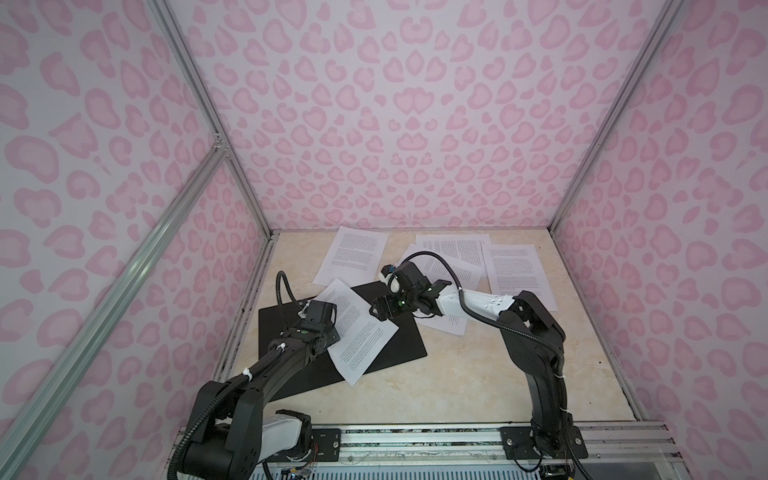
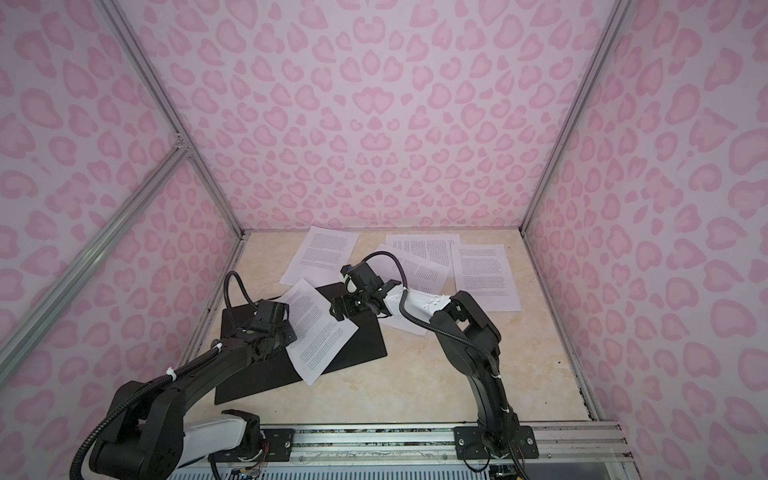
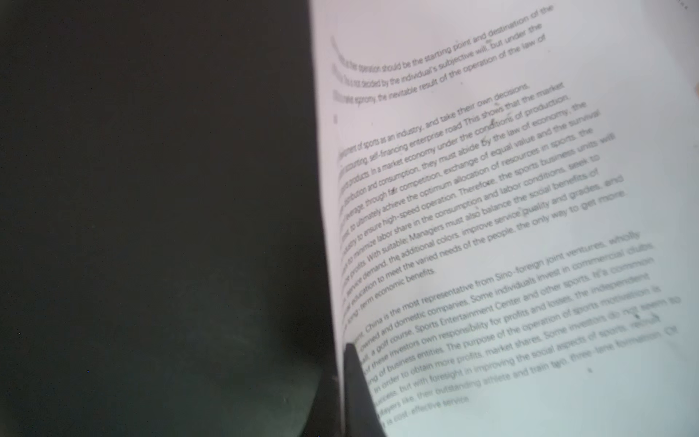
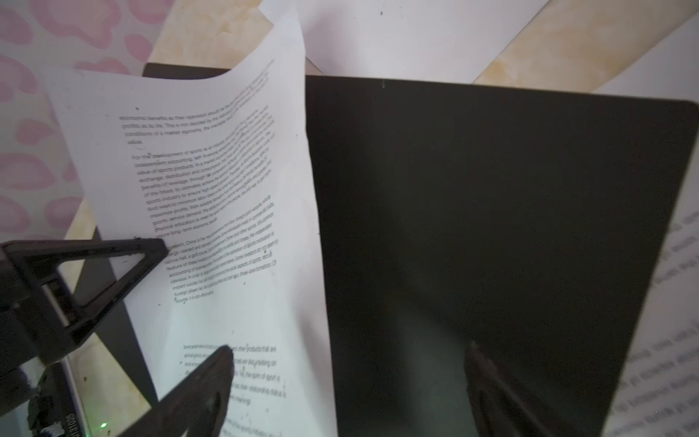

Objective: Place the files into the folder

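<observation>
Now, one sheet [image 4: 227, 181] in the left tool [image 4: 160, 248], over the open folder [image 4: 491, 227].

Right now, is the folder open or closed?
Open. The folder lies spread flat, black inside facing up, with one printed sheet partly over it.

White text-printed paper sheet [image 3: 529, 227], edge curled up, clamped in left gripper [image 3: 346, 353]; matte black folder interior [image 3: 151, 189] alongside.

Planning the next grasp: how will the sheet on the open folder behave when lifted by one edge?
Likely floppy: the sheet bows where the left gripper pinches its edge. Probably light and thin, so it could slide across the smooth black folder.
</observation>
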Controlling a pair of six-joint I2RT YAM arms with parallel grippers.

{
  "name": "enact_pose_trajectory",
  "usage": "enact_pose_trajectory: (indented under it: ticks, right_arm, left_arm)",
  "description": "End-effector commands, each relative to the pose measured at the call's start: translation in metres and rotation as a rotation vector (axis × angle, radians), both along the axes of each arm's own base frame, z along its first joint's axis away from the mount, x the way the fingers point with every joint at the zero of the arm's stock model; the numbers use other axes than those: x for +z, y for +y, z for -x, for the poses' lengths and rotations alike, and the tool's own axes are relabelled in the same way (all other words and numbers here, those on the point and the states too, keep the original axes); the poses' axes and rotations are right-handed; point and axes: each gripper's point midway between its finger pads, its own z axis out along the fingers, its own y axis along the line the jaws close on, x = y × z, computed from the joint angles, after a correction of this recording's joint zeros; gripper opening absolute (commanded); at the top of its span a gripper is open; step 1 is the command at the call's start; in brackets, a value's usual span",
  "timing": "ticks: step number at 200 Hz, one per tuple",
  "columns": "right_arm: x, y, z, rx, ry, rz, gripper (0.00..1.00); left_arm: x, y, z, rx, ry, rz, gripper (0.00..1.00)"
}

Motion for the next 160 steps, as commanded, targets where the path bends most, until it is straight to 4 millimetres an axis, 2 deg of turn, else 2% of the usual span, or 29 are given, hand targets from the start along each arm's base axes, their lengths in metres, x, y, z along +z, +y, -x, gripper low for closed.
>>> enact_pose_trajectory:
  ticks: [1,25,32,35,48,89,124,146,160]
  right_arm:
    - [-0.005,0.015,-0.003,0.061,0.035,0.009,0.94]
    - [-0.008,0.034,-0.004,0.114,0.082,-0.021,0.92]
    - [-0.001,0.039,-0.003,0.131,0.088,-0.042,0.91]
    - [-0.01,0.04,-0.002,0.138,0.107,-0.037,0.91]
    - [-0.016,0.047,0.001,0.167,0.139,-0.036,0.88]
    - [-0.024,0.058,0.0,0.229,0.183,-0.007,0.79]
    - [-0.02,0.067,-0.001,0.258,0.211,-0.017,0.63]
    - [-0.019,0.069,-0.001,0.267,0.227,-0.014,0.49]
    - [-0.02,0.068,-0.001,0.266,0.234,-0.009,0.45]
  left_arm:
    - [0.003,0.001,-0.004,0.004,-0.012,-0.004,0.03]
    - [0.003,-0.002,-0.005,-0.009,-0.013,0.007,0.03]
    - [0.003,-0.003,-0.005,-0.013,-0.012,0.009,0.03]
    - [0.003,-0.003,-0.005,-0.014,-0.011,0.01,0.03]
    - [0.003,-0.004,-0.006,-0.016,-0.012,0.01,0.03]
    - [0.003,-0.004,-0.005,-0.018,-0.011,0.01,0.03]
    - [0.004,-0.004,-0.005,-0.019,-0.014,0.01,0.03]
    - [0.004,-0.004,-0.005,-0.019,-0.014,0.01,0.03]
    - [0.004,-0.004,-0.005,-0.018,-0.015,0.011,0.03]
